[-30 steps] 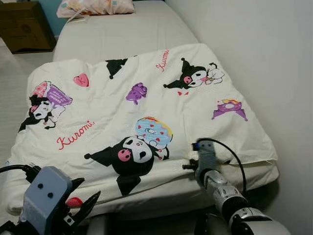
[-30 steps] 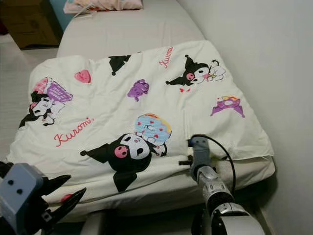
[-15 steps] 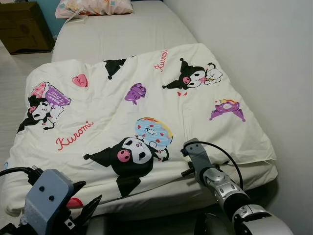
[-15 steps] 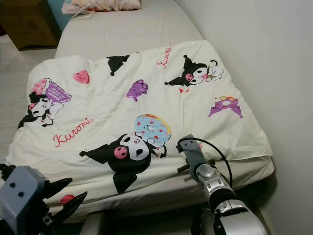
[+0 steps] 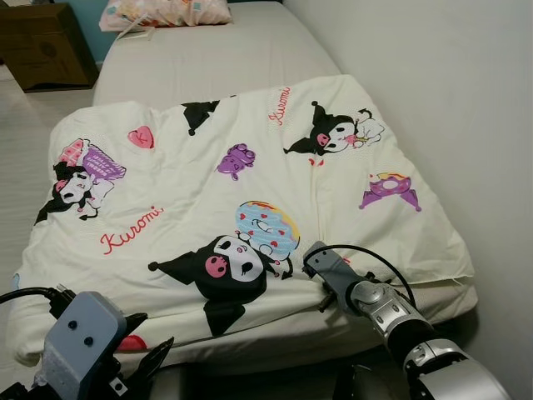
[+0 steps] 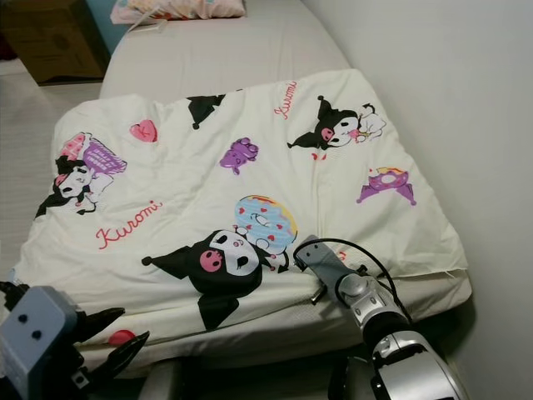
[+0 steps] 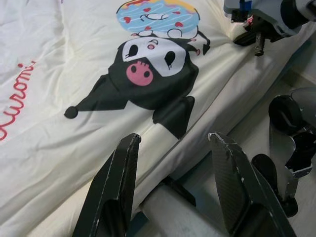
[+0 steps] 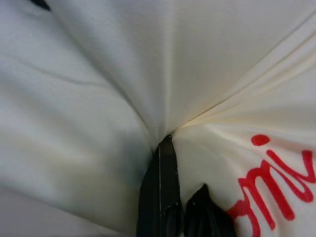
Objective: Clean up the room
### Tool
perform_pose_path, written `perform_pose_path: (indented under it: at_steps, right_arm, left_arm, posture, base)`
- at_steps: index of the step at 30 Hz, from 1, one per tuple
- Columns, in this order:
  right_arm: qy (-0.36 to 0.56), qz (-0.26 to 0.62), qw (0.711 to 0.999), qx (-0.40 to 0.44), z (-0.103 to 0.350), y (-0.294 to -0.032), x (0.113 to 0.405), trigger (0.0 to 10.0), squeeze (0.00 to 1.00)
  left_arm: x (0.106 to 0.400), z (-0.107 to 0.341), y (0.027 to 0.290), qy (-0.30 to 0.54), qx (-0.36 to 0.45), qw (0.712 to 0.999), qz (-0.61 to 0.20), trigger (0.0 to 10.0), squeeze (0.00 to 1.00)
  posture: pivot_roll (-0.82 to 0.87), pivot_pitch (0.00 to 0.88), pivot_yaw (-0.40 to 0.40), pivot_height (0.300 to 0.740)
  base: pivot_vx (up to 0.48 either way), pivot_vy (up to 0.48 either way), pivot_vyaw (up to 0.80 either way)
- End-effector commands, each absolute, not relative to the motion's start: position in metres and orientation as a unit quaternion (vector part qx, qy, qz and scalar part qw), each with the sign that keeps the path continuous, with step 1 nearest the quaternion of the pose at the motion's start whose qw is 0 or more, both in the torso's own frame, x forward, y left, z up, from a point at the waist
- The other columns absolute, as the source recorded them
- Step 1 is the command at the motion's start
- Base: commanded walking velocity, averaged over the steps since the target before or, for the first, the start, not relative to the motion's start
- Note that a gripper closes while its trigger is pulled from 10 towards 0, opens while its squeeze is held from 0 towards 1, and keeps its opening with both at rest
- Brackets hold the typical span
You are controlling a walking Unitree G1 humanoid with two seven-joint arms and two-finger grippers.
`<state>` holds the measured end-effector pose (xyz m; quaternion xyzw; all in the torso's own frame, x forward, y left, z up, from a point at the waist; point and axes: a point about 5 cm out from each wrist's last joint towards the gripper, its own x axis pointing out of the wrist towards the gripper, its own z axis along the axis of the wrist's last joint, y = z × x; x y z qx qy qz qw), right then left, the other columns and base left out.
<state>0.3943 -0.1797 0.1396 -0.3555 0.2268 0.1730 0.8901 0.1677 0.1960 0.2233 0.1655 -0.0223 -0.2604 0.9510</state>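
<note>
Bed beside wall, cream duvet spread over near half. Right gripper at duvet's near edge, fingers pinched shut on fabric fold. Left gripper spread open, empty, below duvet's near-left edge.

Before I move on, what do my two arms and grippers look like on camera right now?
The left gripper has two long, flat black fingers that taper to points, behind a blue-grey boxy housing with two dark dots and a black cable. The right arm is silver and segmented, with a black cable looping over its grey wrist block; the right gripper has black fingers like the left's.
</note>
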Motion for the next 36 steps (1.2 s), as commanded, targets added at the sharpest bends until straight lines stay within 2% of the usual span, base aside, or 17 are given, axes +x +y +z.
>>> perform_pose_path:
  at_steps: [1, 2, 3, 8, 10, 12, 13, 15, 16, 18, 19, 20, 26, 31, 36]
  right_arm:
    - [0.396, 0.158, 0.831, -0.358, 0.077, -0.221, 0.355, 0.0, 0.00]
    - [0.396, 0.158, 0.831, -0.358, 0.077, -0.221, 0.355, 0.0, 0.00]
    - [0.417, 0.161, 0.811, -0.378, 0.077, -0.234, 0.351, 0.0, 0.00]
    - [0.429, 0.164, 0.801, -0.385, 0.077, -0.240, 0.348, 0.0, 0.00]
    - [0.464, 0.181, 0.772, -0.395, 0.077, -0.254, 0.341, 0.0, 0.00]
    - [0.464, 0.181, 0.772, -0.395, 0.077, -0.254, 0.341, 0.0, 0.00]
    - [0.482, 0.196, 0.757, -0.395, 0.076, -0.258, 0.337, 0.0, 0.00]
    - [0.482, 0.196, 0.757, -0.395, 0.076, -0.258, 0.337, 0.0, 0.00]
    - [0.495, 0.216, 0.745, -0.391, 0.075, -0.259, 0.334, 0.0, 0.00]
    - [0.502, 0.243, 0.741, -0.374, 0.072, -0.255, 0.332, 0.0, 0.00]
    - [0.498, 0.296, 0.741, -0.340, 0.072, -0.239, 0.333, 0.0, 0.00]
    - [0.495, 0.309, 0.741, -0.332, 0.072, -0.234, 0.334, 0.0, 0.00]
    - [0.486, 0.346, 0.741, -0.308, 0.080, -0.222, 0.339, 0.0, 0.00]
    - [0.494, 0.356, 0.730, -0.311, 0.081, -0.222, 0.338, 0.0, 0.00]
    - [0.529, 0.365, 0.695, -0.323, 0.077, -0.235, 0.329, 0.0, 0.00]
  left_arm:
    - [0.164, 0.222, 0.195, -0.014, 0.176, 0.947, -0.269, 10.0, 0.00]
    - [0.164, 0.222, 0.195, -0.014, 0.176, 0.947, -0.269, 10.0, 0.00]
    - [0.163, 0.222, 0.195, -0.013, 0.177, 0.946, -0.270, 10.0, 0.00]
    - [0.163, 0.222, 0.195, -0.012, 0.178, 0.946, -0.271, 10.0, 0.00]
    - [0.162, 0.221, 0.194, -0.010, 0.177, 0.945, -0.275, 10.0, 0.00]
    - [0.162, 0.221, 0.194, -0.010, 0.177, 0.945, -0.275, 10.0, 0.00]
    - [0.162, 0.221, 0.194, -0.009, 0.177, 0.945, -0.277, 10.0, 0.00]
    - [0.162, 0.221, 0.194, -0.009, 0.177, 0.945, -0.277, 10.0, 0.00]
    - [0.162, 0.220, 0.194, -0.009, 0.176, 0.944, -0.278, 10.0, 0.00]
    - [0.162, 0.220, 0.193, -0.009, 0.175, 0.944, -0.280, 10.0, 0.00]
    - [0.163, 0.220, 0.192, -0.010, 0.172, 0.944, -0.282, 10.0, 0.00]
    - [0.163, 0.219, 0.192, -0.010, 0.170, 0.944, -0.282, 10.0, 0.00]
    - [0.163, 0.220, 0.192, -0.010, 0.167, 0.945, -0.282, 10.0, 0.00]
    - [0.163, 0.220, 0.192, -0.010, 0.169, 0.944, -0.284, 10.0, 0.00]
    - [0.162, 0.220, 0.191, -0.010, 0.171, 0.942, -0.287, 10.0, 0.00]
  posture:
    - [0.12, 0.449, 0.003, 0.571]
    - [0.12, 0.449, 0.003, 0.571]
    - [0.12, 0.447, 0.002, 0.571]
    - [0.12, 0.447, 0.003, 0.571]
    - [0.12, 0.446, 0.002, 0.571]
    - [0.12, 0.446, 0.002, 0.571]
    - [0.12, 0.446, 0.003, 0.571]
    - [0.12, 0.446, 0.003, 0.571]
    - [0.11, 0.446, 0.005, 0.571]
    - [0.12, 0.446, 0.005, 0.571]
    - [0.12, 0.446, 0.005, 0.571]
    - [0.12, 0.445, 0.006, 0.571]
    - [0.12, 0.441, 0.007, 0.571]
    - [0.12, 0.440, 0.007, 0.571]
    - [0.12, 0.432, 0.005, 0.571]
  base:
    - [0.000, 0.000, 0.00]
    - [0.000, 0.000, 0.00]
    - [0.000, 0.000, 0.00]
    - [0.000, 0.000, 0.00]
    - [0.000, 0.000, 0.00]
    - [0.000, 0.000, 0.00]
    - [0.000, 0.000, 0.00]
    - [0.000, 0.000, 0.00]
    - [0.000, 0.000, 0.00]
    - [0.000, 0.000, 0.00]
    - [0.000, 0.000, 0.00]
    - [0.000, 0.000, 0.00]
    - [0.000, 0.000, 0.00]
    - [0.000, 0.000, 0.00]
    - [0.000, 0.000, 0.00]
